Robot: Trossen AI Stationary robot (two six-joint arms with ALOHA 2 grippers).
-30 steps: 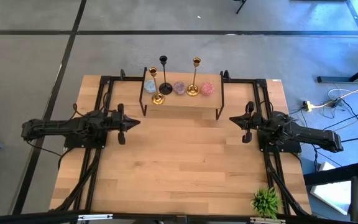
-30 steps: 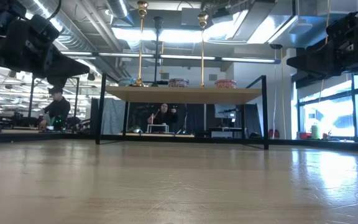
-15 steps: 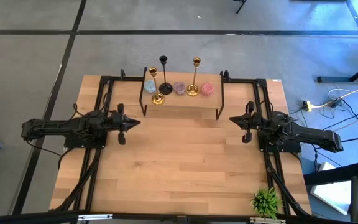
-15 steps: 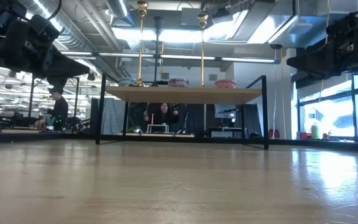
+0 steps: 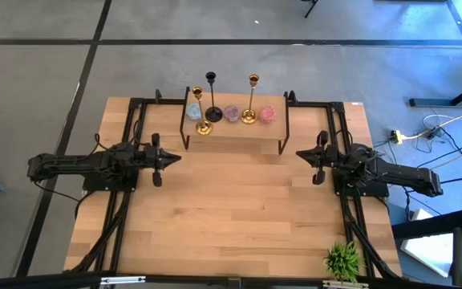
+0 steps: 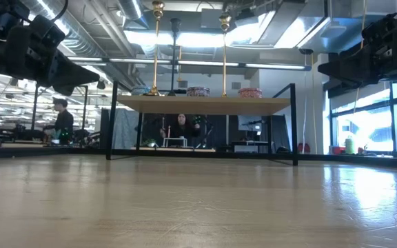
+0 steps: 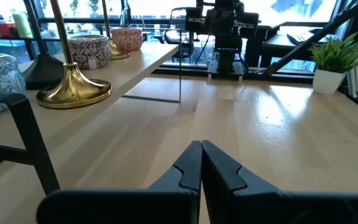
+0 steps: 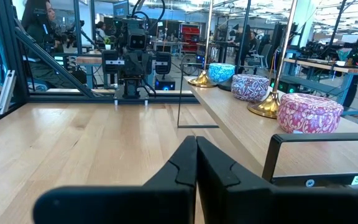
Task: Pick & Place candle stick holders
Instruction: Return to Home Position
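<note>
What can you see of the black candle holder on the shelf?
The black candle holder is a thin, tall, dark metal-looking stem with a round flared base and small top cup. It stands upright on the wooden shelf, its base between a blue candle and a purple candle, held by nothing.

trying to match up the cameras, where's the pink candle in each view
High view: the pink candle sits at the right end of the shelf.
Low view: the pink candle is the rightmost item on top of the shelf.
Left wrist view: the pink candle is farthest along the shelf.
Right wrist view: the pink candle is nearest on the shelf.
Shared landmark: the gold candle stick holder standing right beside it.
</note>
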